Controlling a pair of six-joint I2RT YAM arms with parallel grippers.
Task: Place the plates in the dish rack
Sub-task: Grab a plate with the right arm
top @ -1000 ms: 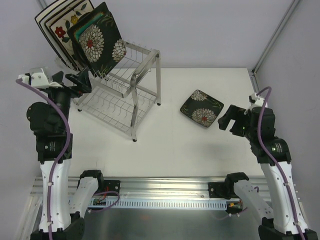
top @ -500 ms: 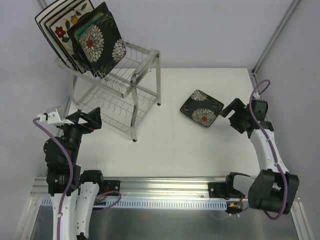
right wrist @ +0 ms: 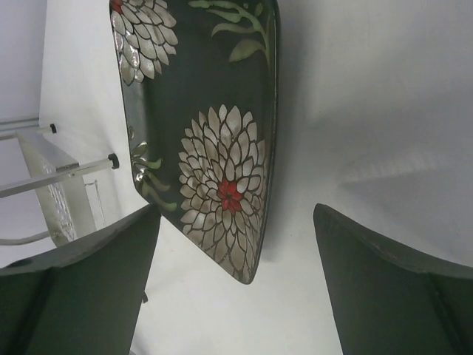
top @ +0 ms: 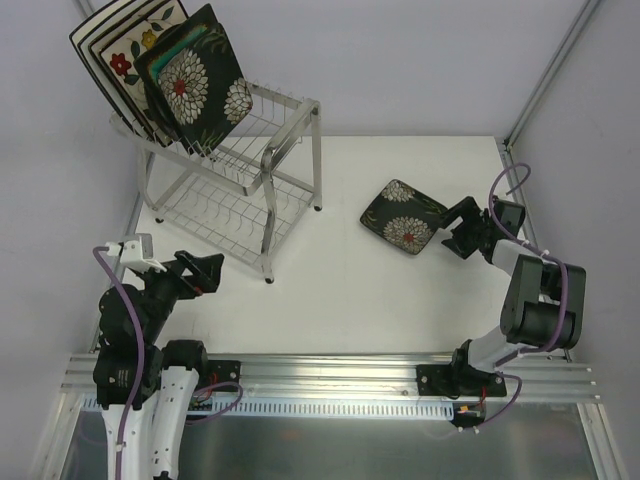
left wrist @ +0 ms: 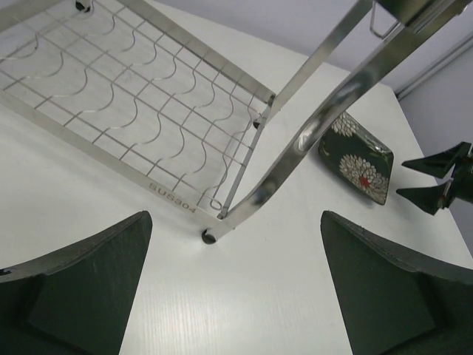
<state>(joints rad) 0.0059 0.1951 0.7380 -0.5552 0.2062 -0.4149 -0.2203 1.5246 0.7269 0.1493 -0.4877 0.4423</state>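
Both arms have moved since the earlier frame. The left gripper has drawn back from the dish rack toward its own base. The right gripper has dropped lower and closer to the loose dark plate with white blooms. That plate has not shifted.

Left gripper: the jaws are spread wide over bare table, with no object between the 2 fingers. The dish rack stands ahead of the gripper. Its front foot rests on the table just beyond the fingertips, and its lower slotted shelf extends ahead and to the left.

Right gripper: the jaws are spread wide. The dark plate with white blooms lies flat on the table directly ahead, with its near corner reaching into the gap between the 2 fingers. Contact between fingers and plate cannot be determined.

Racked plates: these stand on edge in the upper tier, leaning back, far ahead of and above the left gripper. The front 1 is dark with white blooms. The exact count behind it cannot be told.
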